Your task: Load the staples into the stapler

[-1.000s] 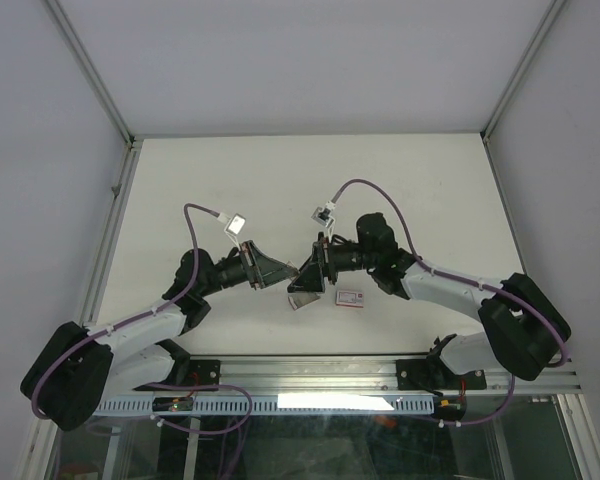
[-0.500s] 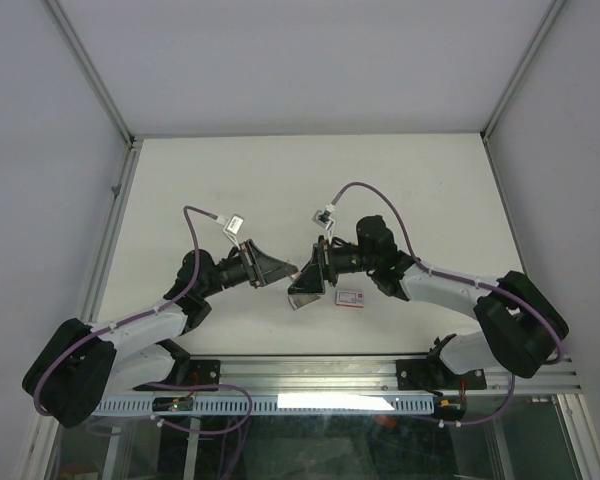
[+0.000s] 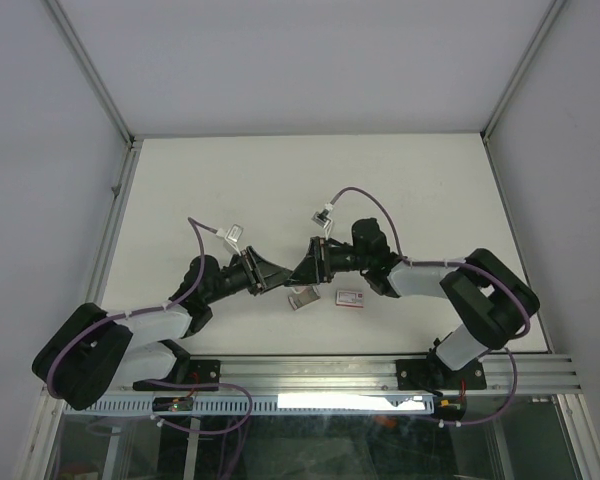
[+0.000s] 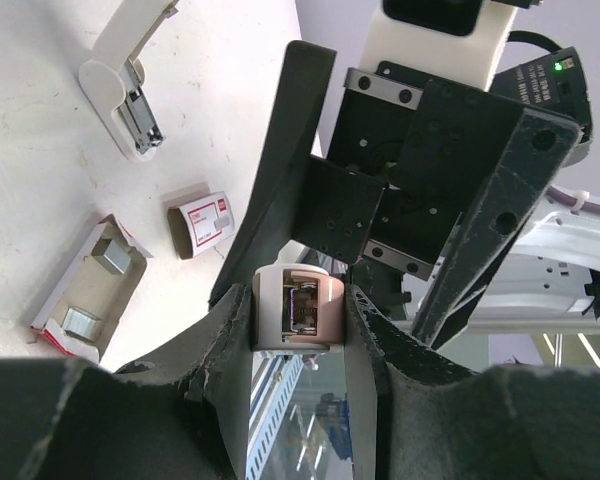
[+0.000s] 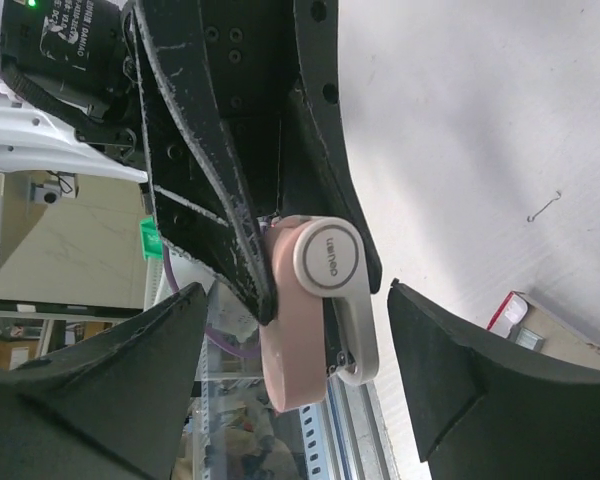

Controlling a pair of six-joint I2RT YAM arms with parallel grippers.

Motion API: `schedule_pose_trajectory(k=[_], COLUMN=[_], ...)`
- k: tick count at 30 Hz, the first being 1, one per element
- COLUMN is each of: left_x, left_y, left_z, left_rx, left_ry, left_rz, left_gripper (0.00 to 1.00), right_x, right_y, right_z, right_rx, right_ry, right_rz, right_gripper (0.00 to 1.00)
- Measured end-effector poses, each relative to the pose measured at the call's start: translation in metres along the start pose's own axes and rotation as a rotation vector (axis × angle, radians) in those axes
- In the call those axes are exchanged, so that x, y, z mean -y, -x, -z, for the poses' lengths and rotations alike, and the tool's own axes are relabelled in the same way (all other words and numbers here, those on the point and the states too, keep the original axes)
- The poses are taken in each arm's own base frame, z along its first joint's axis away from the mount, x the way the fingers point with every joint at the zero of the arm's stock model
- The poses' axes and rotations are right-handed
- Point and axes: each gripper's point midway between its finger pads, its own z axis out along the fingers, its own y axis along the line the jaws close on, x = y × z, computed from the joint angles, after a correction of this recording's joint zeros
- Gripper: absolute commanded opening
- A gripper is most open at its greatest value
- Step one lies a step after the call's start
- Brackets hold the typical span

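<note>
I had the left gripper (image 4: 298,322) clamped on the pink stapler (image 5: 325,262), its long axis pointing between the parted jaws of the right gripper (image 3: 302,272), with the staples (image 3: 351,297) on the desk (image 3: 280,180) just nearer, by the right arm.

We see both arms stretched over the white table (image 3: 310,180), the left arm (image 3: 145,328) and the right arm (image 3: 428,278) bolted at the aluminium rail (image 3: 380,372) along the near edge. The left gripper (image 3: 278,277) and the right gripper (image 3: 300,268) point at each other and almost meet; from up here we cannot tell how their jaws stand. Just below their tips the grey tray (image 3: 302,297) lies on the table, and just to its right, apart from it, the small white box (image 3: 351,297) with its red label
</note>
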Motion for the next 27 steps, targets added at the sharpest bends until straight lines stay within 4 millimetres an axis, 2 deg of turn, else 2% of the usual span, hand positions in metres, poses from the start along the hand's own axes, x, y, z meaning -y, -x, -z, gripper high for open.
schedule_pose_trajectory(k=[8, 16, 23, 27], left_x=[0.009, 0.015, 0.017, 0.015], left_y=[0.004, 0.005, 0.004, 0.003], left_z=[-0.001, 0.000, 0.001, 0.001], left_rx=[0.015, 0.023, 0.023, 0.021], left_ry=[-0.043, -0.067, -0.079, -0.075], left_rz=[-0.017, -0.037, -0.044, -0.041], left_gripper=[0.15, 0.19, 0.34, 0.38], right_x=[-0.007, -0.016, -0.016, -0.015], right_y=[-0.002, -0.004, -0.005, -0.006], right_z=[-0.006, -0.002, -0.001, -0.001], right_rx=[-0.018, -0.023, -0.025, -0.026], right_ry=[0.095, 0.139, 0.138, 0.132], right_rz=[-0.085, -0.115, -0.139, -0.147], right_gripper=[0.70, 0.57, 0.56, 0.56])
